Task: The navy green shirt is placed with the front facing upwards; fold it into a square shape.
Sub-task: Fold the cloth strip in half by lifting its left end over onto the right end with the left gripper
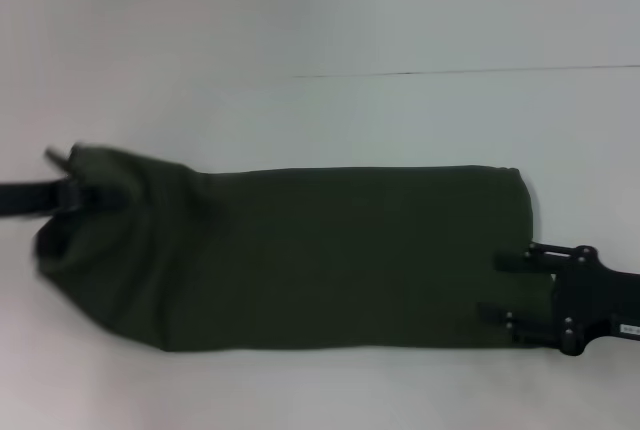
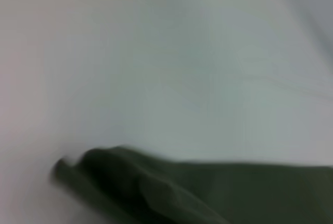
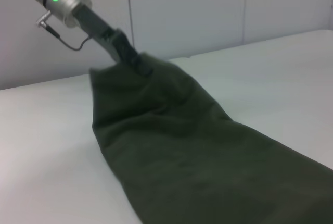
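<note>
Shirt (image 1: 300, 255) lies as a long folded strip across the table (image 1: 300, 10). Left gripper (image 1: 75, 193) pinches its raised left end; right gripper (image 1: 497, 287) spread wide over right end.

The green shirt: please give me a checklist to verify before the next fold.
1. Green shirt folded into a long band on the white table: ok.
2. Left tool holds the left end, lifted: ok.
3. Right tool at the right end, fingers spread: ok.
4. Right tool gripping cloth: not ok, open.
5. Left end smooth: not ok, bunched.
6. Square shape reached: not ok.
</note>
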You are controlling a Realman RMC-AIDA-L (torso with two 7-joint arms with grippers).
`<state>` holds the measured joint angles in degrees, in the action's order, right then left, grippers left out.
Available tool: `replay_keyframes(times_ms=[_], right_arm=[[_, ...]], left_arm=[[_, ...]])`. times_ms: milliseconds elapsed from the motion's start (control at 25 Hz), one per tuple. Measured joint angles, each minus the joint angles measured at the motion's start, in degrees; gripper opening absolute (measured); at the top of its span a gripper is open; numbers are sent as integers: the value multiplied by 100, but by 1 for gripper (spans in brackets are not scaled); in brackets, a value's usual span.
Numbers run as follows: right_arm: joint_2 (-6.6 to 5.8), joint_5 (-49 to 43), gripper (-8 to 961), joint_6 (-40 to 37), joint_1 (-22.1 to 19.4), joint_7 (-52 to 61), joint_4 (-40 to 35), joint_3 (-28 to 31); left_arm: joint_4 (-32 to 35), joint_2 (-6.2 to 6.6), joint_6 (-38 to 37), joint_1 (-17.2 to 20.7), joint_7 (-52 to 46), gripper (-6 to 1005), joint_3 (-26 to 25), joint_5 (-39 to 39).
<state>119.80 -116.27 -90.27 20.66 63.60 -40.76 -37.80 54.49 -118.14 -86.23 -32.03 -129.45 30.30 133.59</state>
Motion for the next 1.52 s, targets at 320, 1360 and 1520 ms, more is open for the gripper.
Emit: replay_keyframes(times_ms=[320, 1360, 1520], right_arm=[[-27, 0, 705, -81, -203, -30, -1, 307], [-18, -27, 702, -238, -509, -58, 51, 664], [-16, -28, 701, -222, -491, -59, 56, 657]], left_arm=[[-99, -516, -246, -567, 13, 52, 421, -1040], [-2117, -656, 2251, -1242, 642, 65, 4123, -4192], [-2181, -657, 2682, -1290, 644, 67, 4554, -4399]])
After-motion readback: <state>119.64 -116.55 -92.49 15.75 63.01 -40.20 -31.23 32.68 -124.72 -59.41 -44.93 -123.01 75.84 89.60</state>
